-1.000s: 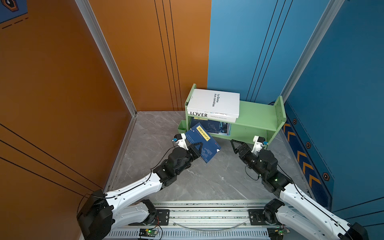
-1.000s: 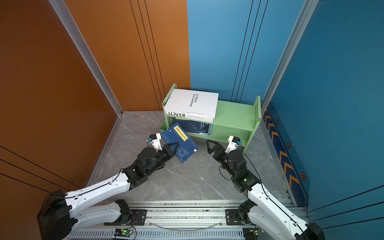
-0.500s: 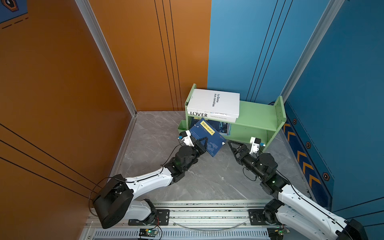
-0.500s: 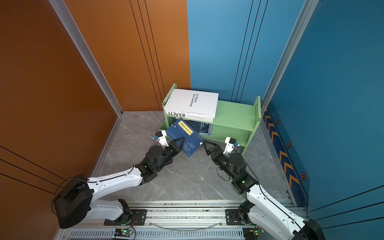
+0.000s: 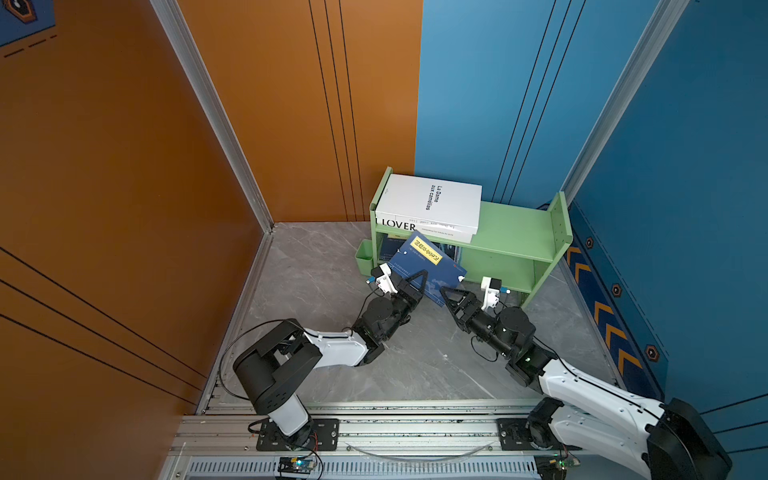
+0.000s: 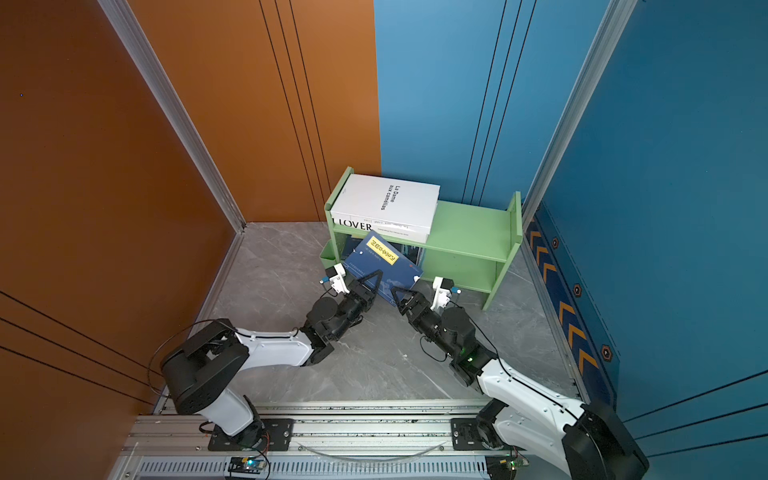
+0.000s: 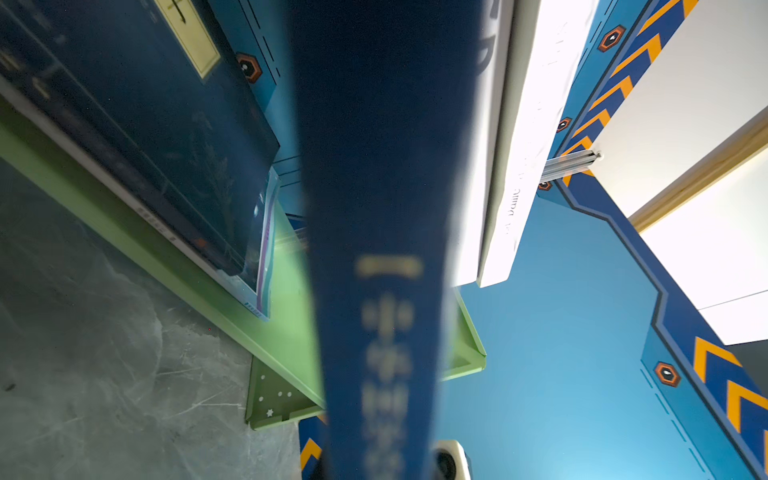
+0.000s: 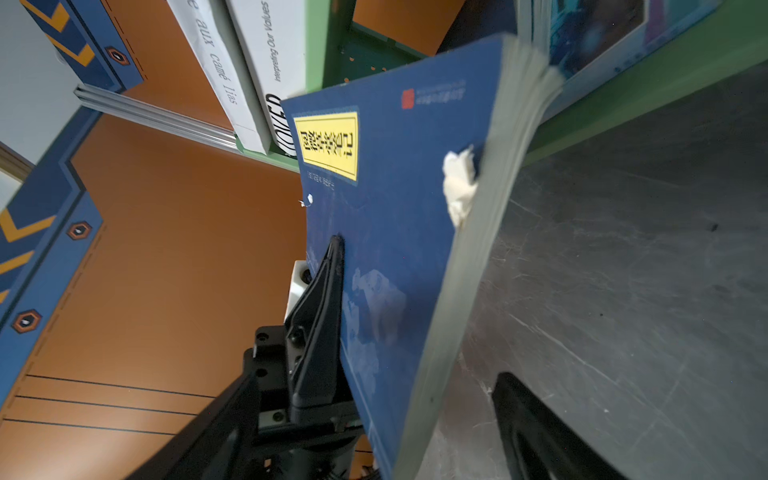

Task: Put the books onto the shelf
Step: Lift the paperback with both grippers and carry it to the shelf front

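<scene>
Navy book (image 5: 424,264) at the shelf (image 5: 519,232) front, half the scene blocked

Left gripper (image 5: 420,277) jaws are clamped on the tilted book, top corner at the lower opening under the white books (image 5: 428,203); can't tell if it's inside. Right gripper (image 5: 451,291) jaws sit apart by its lower corner, only one showing on wrist cam. Lower-tier books mostly hidden.

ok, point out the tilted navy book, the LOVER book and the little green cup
navy book (image 5: 440,269): in a top view, on its front cover.
LOVER book (image 5: 398,225): in a top view, on the spine lettering.
green cup (image 5: 365,261): in a top view, on its outer wall.
</scene>
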{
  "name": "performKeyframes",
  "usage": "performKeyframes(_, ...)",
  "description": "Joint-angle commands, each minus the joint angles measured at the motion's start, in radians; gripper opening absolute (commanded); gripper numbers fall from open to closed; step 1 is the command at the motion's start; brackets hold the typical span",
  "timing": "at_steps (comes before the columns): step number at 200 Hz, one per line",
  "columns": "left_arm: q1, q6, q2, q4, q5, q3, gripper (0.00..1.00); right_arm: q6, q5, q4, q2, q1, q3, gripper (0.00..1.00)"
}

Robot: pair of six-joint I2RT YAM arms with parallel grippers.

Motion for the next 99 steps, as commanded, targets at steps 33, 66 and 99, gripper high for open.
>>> performKeyframes(33, -0.018, -0.069, 0.038, 0.153, 0.011, 0.016, 0.0, 0.062, -0.005, 0.174, 0.111, -0.021, 0.035, 0.57)
performKeyframes(66, -0.015, -0.076, 0.046, 0.153, 0.01, 0.016, 0.0, 0.079, 0.001, 0.188, 0.127, -0.02, 0.035, 0.37)
performKeyframes(99, -0.008, -0.095, 0.062, 0.154, 0.021, 0.019, 0.04, 0.078, 0.014, 0.143, 0.111, -0.022, 0.037, 0.18)
